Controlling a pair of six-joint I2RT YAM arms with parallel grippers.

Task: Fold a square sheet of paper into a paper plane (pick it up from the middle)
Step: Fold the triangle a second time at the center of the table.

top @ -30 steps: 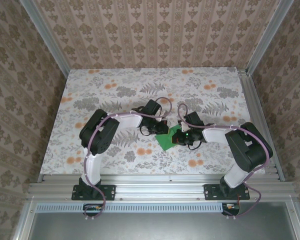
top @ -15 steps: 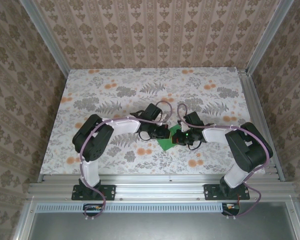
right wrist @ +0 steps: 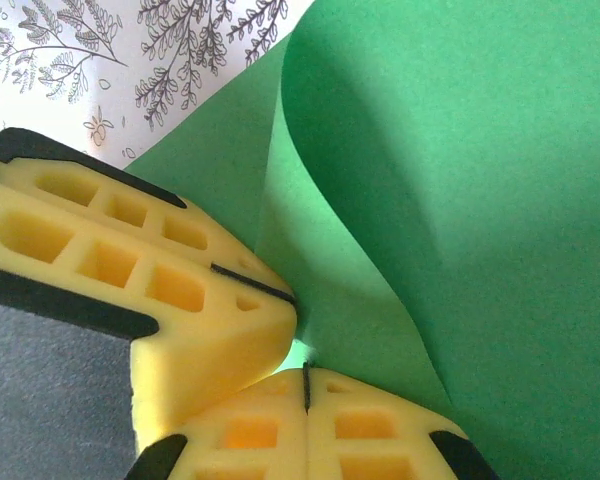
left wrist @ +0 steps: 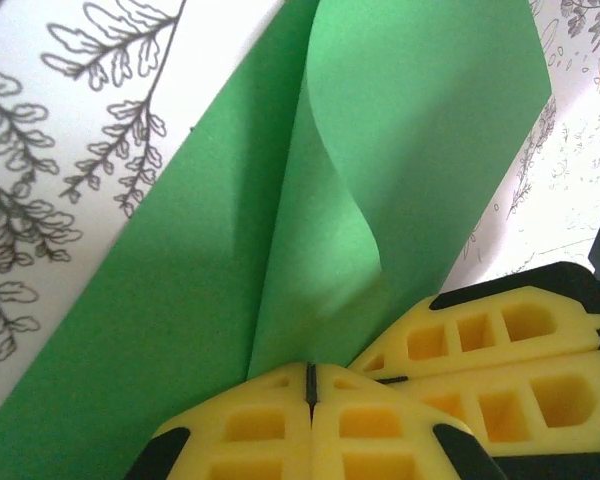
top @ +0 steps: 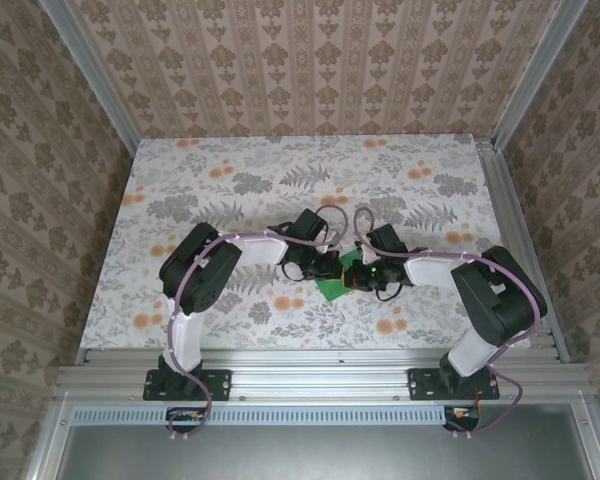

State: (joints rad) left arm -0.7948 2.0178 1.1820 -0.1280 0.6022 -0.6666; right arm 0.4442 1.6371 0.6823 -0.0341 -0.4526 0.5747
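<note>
The square sheet of paper (top: 331, 288) is bright green and lies between the two arms near the table's middle. In the left wrist view the sheet (left wrist: 180, 300) lies flat at the left, and one part (left wrist: 400, 140) curls up and runs into my left gripper (left wrist: 310, 384), which is shut on it. My right gripper (right wrist: 306, 386) is also shut, pinching the same lifted fold (right wrist: 460, 200). The two grippers meet tip to tip. The right fingers (left wrist: 500, 350) sit beside the left ones, and the left fingers (right wrist: 130, 270) show in the right wrist view. In the top view the left gripper (top: 329, 266) and right gripper (top: 353, 276) touch over the paper.
The floral tabletop (top: 230, 200) stretches out behind and to both sides of the arms. Aluminium rails (top: 320, 368) run along the near edge, and patterned walls (top: 310, 70) close in the back and sides.
The left gripper has moved right and slightly nearer, up against the right gripper over the paper. The right arm has stayed almost still.
</note>
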